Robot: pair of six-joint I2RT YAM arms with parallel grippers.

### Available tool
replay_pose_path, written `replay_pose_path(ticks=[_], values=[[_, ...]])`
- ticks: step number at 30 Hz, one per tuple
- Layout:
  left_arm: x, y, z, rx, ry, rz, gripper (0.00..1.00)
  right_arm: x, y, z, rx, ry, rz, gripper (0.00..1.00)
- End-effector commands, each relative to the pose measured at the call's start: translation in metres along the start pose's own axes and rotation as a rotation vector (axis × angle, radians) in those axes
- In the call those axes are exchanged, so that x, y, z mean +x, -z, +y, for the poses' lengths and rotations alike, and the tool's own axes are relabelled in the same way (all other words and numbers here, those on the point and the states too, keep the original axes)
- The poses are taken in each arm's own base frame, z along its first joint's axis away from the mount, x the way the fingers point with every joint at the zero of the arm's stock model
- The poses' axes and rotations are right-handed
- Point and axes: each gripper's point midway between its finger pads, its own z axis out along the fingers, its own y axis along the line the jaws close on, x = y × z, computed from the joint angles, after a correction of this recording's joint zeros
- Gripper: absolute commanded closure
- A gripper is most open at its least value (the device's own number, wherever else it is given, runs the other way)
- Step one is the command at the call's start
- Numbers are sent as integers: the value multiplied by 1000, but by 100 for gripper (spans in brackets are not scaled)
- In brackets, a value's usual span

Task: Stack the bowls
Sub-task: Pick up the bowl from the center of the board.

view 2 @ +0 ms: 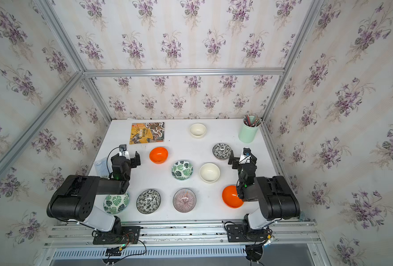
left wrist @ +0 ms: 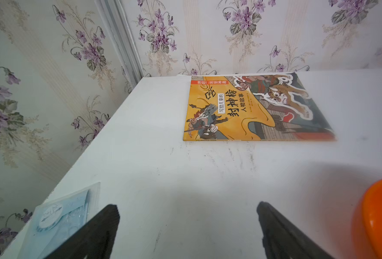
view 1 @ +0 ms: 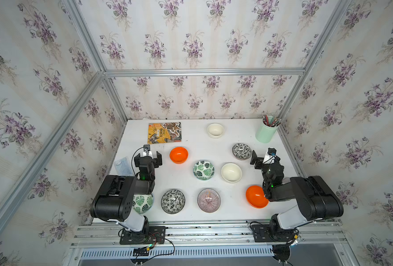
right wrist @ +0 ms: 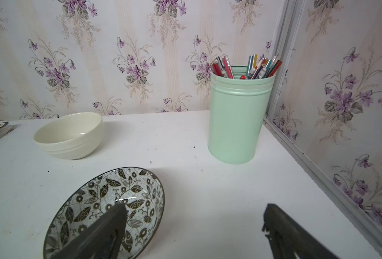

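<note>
Open, empty left gripper [view 1: 148, 158] beside orange bowl [view 1: 178, 155]; right gripper [view 1: 264, 160] likewise beside floral bowl [view 1: 241, 151]

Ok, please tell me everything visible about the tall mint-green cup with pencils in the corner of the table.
The tall mint-green cylindrical cup looks like painted metal, with raised ridges below its rim. It stands upright on the white table, in the far corner on the robot's right side, beside the aluminium frame post. Many coloured pencils and pens stand inside, leaning on the rim. Nothing else visibly touches it.
</note>
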Motion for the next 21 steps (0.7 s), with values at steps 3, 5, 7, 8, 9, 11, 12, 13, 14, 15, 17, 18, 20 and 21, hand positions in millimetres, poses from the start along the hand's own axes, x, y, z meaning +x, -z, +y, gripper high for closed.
replay_pose_path(ticks=[3,5,7,8,9,11,12,13,14,15,17,18,20,21], values=[[-2,0,-2,18,13,-6,0,-5,0,0,-2,-10,-18,0],[-3,0,-2,18,13,-8,0,-5,0,1,-3,-10,-19,0],[-2,0,-2,17,13,-7,0,-4,0,0,-2,-10,-17,0],[-2,0,-2,18,14,-6,0,-5,0,0,-2,-10,-18,0],[-2,0,-2,18,13,-6,0,-4,0,1,-3,-10,-17,0],[-2,0,-2,19,14,-5,0,-5,0,0,-2,-10,-18,0],[-2,-1,-3,27,15,0,0,-5,-1,1,-3,-11,-18,0],[-2,-2,-2,39,24,6,0,-5,-3,2,-15,-17,-16,0],[-1,-2,-2,43,30,11,0,-1,-4,1,-31,-23,10,0],[-1,-2,-2,42,27,11,0,1,-5,1,-43,-27,17,0],[-1,-3,-2,46,32,15,0,0,-5,1,-45,-28,16,0],[-1,-3,-2,46,30,13,0,0,-5,1,-43,-28,16,0],[-1,-2,-2,44,30,13,2,0,-5,1,-45,-28,16,0],[-2,-2,-3,44,29,10,3,0,-4,1,-44,-28,16,0]])
